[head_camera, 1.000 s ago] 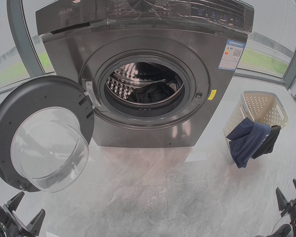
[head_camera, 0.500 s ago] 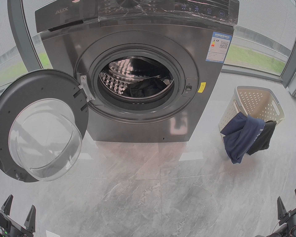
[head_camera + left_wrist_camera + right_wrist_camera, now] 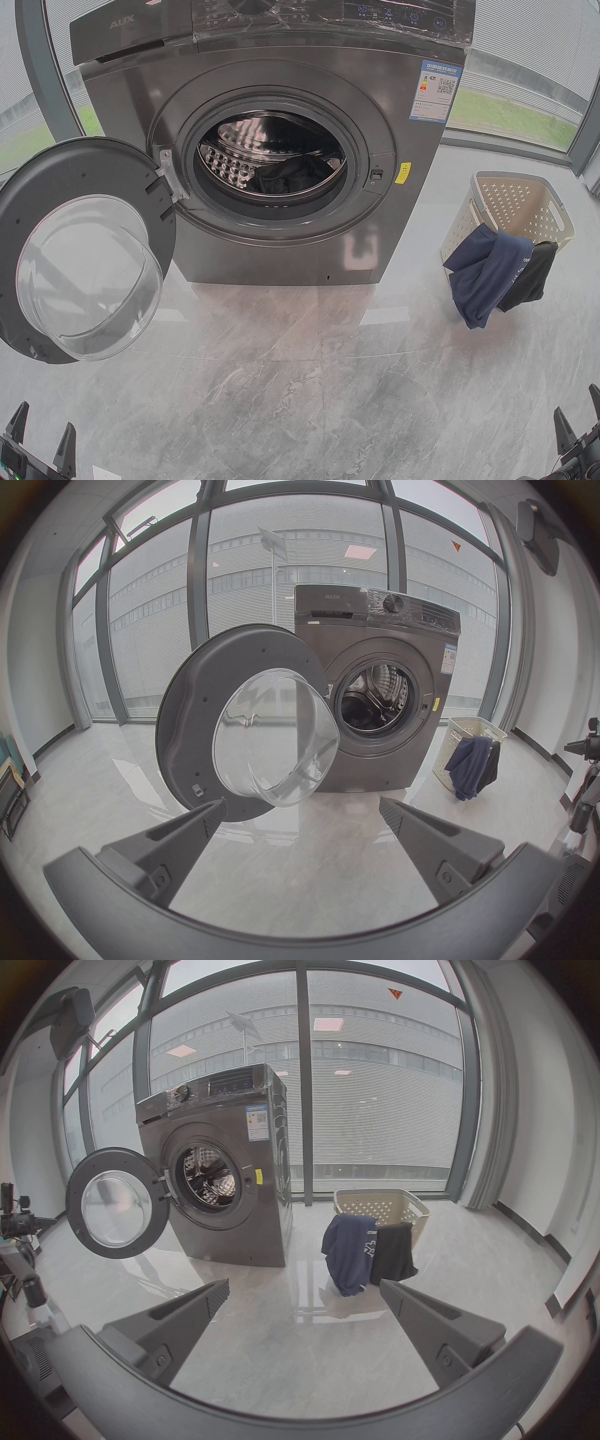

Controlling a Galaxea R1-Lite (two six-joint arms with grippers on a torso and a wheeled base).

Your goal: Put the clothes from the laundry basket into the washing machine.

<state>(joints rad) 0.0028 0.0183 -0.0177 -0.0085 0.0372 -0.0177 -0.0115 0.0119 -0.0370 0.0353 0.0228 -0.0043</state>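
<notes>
A grey washing machine [image 3: 275, 94] stands ahead with its round door [image 3: 81, 250] swung open to the left. A dark garment [image 3: 287, 176] lies inside the drum. To the right sits a beige laundry basket [image 3: 522, 203] with a navy garment [image 3: 484, 275] and a black garment [image 3: 531, 281] draped over its front rim. My left gripper [image 3: 40, 434] is low at the near left, open and empty. My right gripper [image 3: 578, 415] is low at the near right, open and empty. Both are far from the basket and the machine.
Grey marble floor [image 3: 312, 387] stretches between me and the machine. Tall glass windows [image 3: 381, 1085] run behind the machine and basket. The open door juts out over the floor on the left.
The head view has shifted: machine and basket sit slightly farther and more to the left, so the camera has moved back. Both grippers show lower in the picture.
</notes>
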